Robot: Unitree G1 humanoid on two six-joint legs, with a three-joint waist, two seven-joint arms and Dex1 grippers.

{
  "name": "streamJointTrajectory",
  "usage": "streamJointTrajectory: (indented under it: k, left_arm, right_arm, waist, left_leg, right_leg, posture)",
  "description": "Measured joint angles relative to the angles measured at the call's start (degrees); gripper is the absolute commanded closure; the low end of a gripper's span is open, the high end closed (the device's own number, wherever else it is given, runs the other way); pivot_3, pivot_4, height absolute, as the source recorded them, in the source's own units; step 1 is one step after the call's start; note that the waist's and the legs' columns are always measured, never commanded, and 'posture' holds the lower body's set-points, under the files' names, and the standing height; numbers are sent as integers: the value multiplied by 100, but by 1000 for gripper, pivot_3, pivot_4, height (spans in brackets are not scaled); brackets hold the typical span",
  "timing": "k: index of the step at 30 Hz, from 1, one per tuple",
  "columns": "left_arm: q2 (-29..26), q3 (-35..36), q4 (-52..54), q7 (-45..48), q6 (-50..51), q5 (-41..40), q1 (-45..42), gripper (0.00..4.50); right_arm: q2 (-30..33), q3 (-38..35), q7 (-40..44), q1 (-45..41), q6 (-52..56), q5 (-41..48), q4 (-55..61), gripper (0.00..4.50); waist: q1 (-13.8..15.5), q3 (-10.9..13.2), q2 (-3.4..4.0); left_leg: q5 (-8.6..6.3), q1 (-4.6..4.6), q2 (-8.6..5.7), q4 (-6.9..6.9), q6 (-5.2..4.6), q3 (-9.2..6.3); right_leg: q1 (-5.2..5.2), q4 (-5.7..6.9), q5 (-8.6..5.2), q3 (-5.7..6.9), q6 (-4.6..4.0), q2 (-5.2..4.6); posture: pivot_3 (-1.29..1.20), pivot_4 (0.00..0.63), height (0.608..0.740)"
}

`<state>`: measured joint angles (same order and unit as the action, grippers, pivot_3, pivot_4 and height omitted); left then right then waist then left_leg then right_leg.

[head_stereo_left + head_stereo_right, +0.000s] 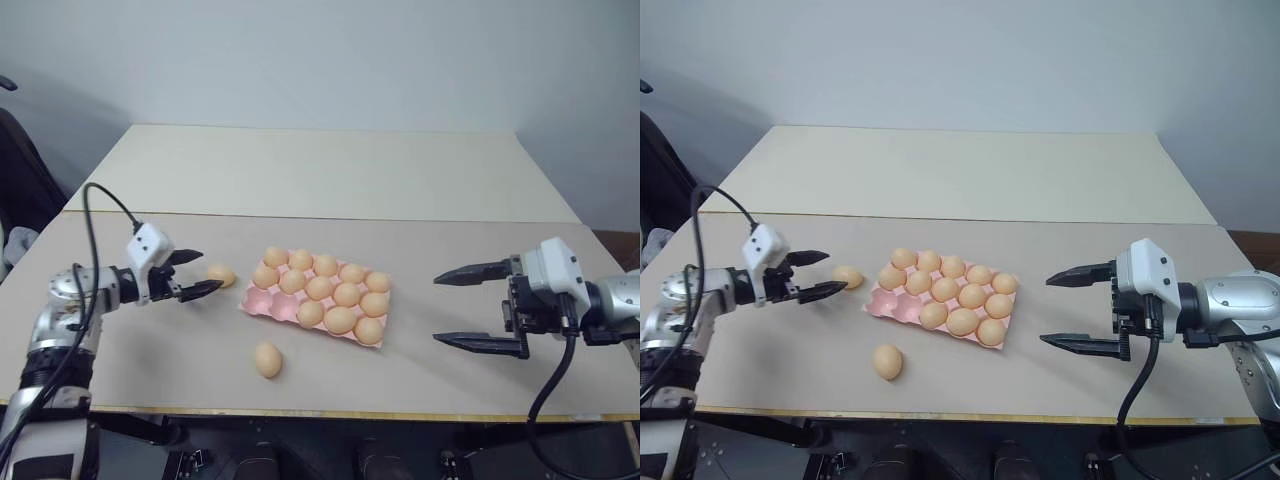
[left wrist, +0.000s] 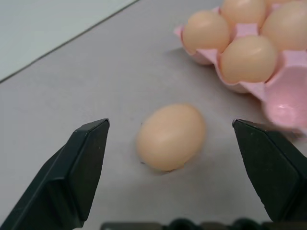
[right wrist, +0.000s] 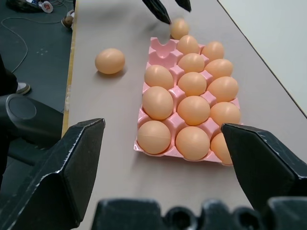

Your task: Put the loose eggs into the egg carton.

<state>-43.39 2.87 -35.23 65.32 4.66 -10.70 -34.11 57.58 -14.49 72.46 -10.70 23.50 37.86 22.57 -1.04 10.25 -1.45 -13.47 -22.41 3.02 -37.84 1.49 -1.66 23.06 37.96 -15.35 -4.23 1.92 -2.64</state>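
- The left gripper (image 1: 195, 274) reaches in low over the table (image 1: 450, 260) from the left side, pointing toward the egg carton (image 1: 258, 299); its two black wedge-shaped fingers are spread wide and hold nothing.
- One loose egg (image 1: 221, 275) lies on the table just past those fingertips — in the left wrist view it sits between the two fingers, touching neither, near the carton's corner.
- A second loose egg (image 1: 267, 360) rests on the table nearer the front edge, apart from the carton.
- The right gripper (image 1: 470, 308) hangs above the table on the right, well apart from the carton, pointing left toward it; its long black fingers stand wide apart and empty.
- The carton is a flat pink moulded tray with round cups and scalloped edges, set at a slant mid-table; smooth, matte tan-orange oval eggs fill most cups, and the corner cup nearest the left gripper is bare.
- The tabletop is plain, pale and matte.
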Motion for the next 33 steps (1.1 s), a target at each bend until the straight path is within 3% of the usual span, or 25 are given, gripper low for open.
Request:
streamJointTrajectory:
  k: [5,9,12,17,27,33]
  left_arm:
    - [590,-305,-1570,-405,-723,518,-828,32]
    - [711,-309,-2346,-538,-1078,710,-1280,32]
    - [792,-312,-2651,-544,-1240,816,-1445,640]
    - [836,-324,-2836,-428,-1469,893,-1494,2253]
    - [488,-255,-2752,-116,-1622,899,-1361,2253]
    - [430,-43,-758,1172,-692,-67,-1019,2253]
  right_arm:
    - [2,-66,-54,55,61,83,146,0]
    - [22,-207,-78,127,127,181,315,0]
    - [43,-247,-137,130,200,197,387,0]
    - [43,-248,-178,130,224,269,439,0]
    - [30,-246,-281,129,223,280,445,0]
    - [-21,-233,-324,137,222,278,495,0]
  waist:
    - [29,0,-2]
    - [28,-1,-2]
    - [17,-1,-3]
    - [12,-2,-3]
    - [-64,-2,-3]
    - [26,-2,-3]
  left_leg:
    - [0,-9,-3,-2,0,-4]
    - [0,-11,-5,-2,0,-6]
    - [0,-3,-5,-2,0,-6]
    - [0,2,-5,-2,0,-6]
    - [0,-1,-4,-2,0,-6]
    - [1,-9,-4,-3,1,-8]
  right_leg:
    - [2,-2,1,2,3,-1]
    - [2,-3,2,3,4,-2]
    - [-3,1,2,3,5,-2]
    - [-7,3,2,2,5,-1]
    - [-3,3,2,1,5,-1]
    - [-2,1,2,5,6,-3]
  posture:
    - [0,150,740]
    - [0,150,740]
    - [0,150,740]
    - [0,150,740]
    - [0,150,740]
    - [0,150,740]
